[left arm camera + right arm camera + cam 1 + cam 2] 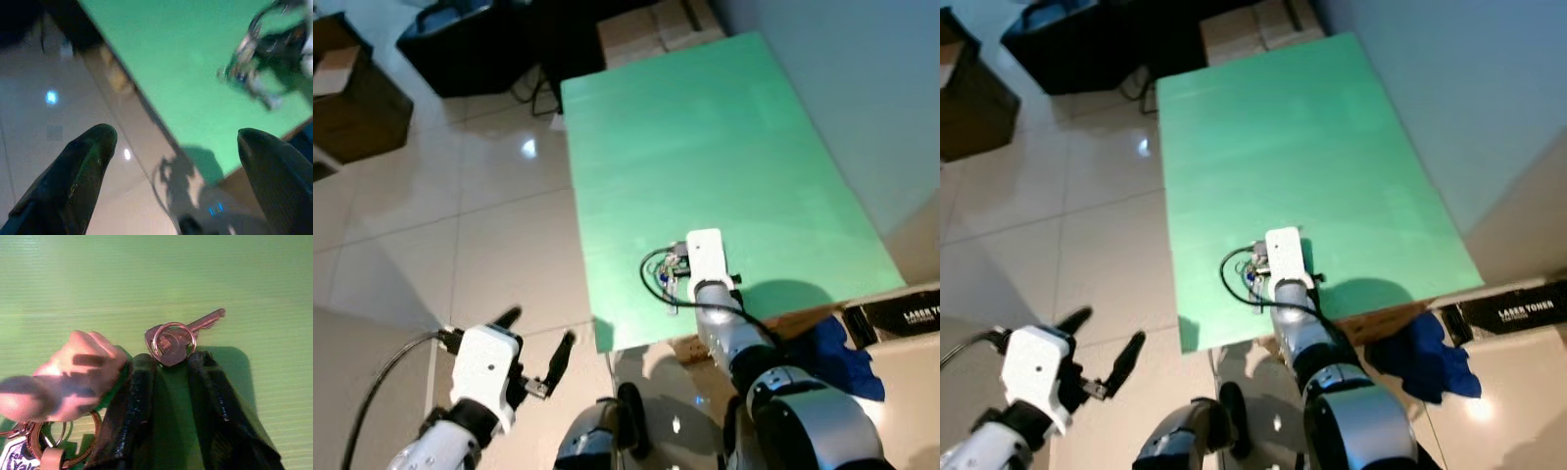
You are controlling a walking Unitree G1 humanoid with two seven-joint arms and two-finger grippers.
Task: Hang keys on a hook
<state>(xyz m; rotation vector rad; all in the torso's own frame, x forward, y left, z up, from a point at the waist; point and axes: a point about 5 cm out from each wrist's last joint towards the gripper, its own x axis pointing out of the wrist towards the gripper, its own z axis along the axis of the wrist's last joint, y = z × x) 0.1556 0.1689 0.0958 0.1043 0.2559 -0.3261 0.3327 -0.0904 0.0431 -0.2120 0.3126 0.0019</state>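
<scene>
Two black fingers of the right gripper (171, 369) sit nearly together, tips flanking the head of the key (171, 340) and its split ring (173, 339). Looks like a pinch on the key head, but the contact is thin, right at the tips. The key blade points away from the gripper and lies flat on the green board (146, 274).

Beside the fingers: a blurred pink tag (68, 377), plus more rings and a strap (49, 455) trailing toward the wrist. I read it all as one bunch, so the keys are on the board near its front edge, under the right gripper (677, 279) in the head views.

Left gripper (536, 351) hangs over the tiled floor (431, 215), off the board's front corner, fingers wide apart, holding nothing.

No hook identifiable in any view, so the target is unknown from here.

Risks:
- Tip-only grip on a flat metal key: it could slip or pivot on lift.
- Tag and spare rings dangle, so their swing could tug the key loose.
- Bunch sits close to the board edge, so a slip may drop it to the floor.
- Ring orientation is uncontrolled, so threading a hook could miss.
</scene>
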